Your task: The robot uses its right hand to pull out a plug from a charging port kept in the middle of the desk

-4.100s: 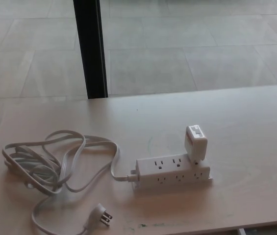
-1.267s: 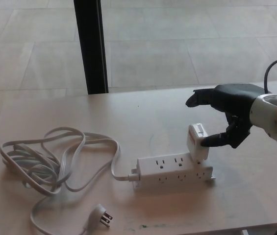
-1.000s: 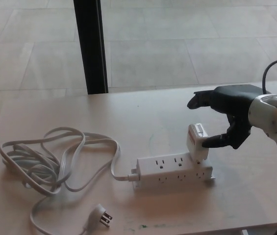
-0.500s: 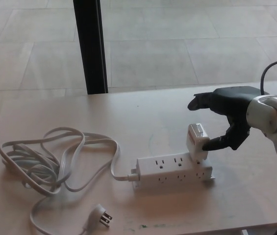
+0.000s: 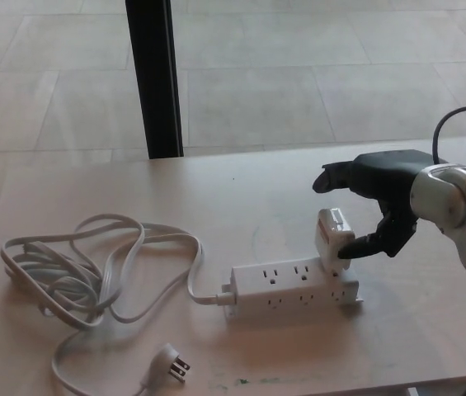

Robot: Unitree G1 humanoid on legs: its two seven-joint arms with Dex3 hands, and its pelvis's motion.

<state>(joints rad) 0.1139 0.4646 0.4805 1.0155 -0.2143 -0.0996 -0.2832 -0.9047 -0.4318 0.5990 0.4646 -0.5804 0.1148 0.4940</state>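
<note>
A white power strip [image 5: 292, 288] lies in the middle of the pale desk [image 5: 241, 206]. A white block-shaped plug [image 5: 332, 240] stands tilted in its right end. My right hand [image 5: 378, 195] comes in from the right, just beside and above the plug. Its fingers are spread: the thumb tip touches the plug's right side, the two upper fingers hover above and behind it without closing on it. The left hand does not show.
The strip's white cord [image 5: 92, 272] coils in loops over the desk's left part and ends in a loose pronged plug [image 5: 171, 363] near the front edge. A black post [image 5: 155, 78] stands behind the desk on a tiled floor.
The right hand came in from the right since the earliest frame. Over the last second it settled slightly lower, with its thumb staying against the plug's right side. The plug and strip have not moved.
</note>
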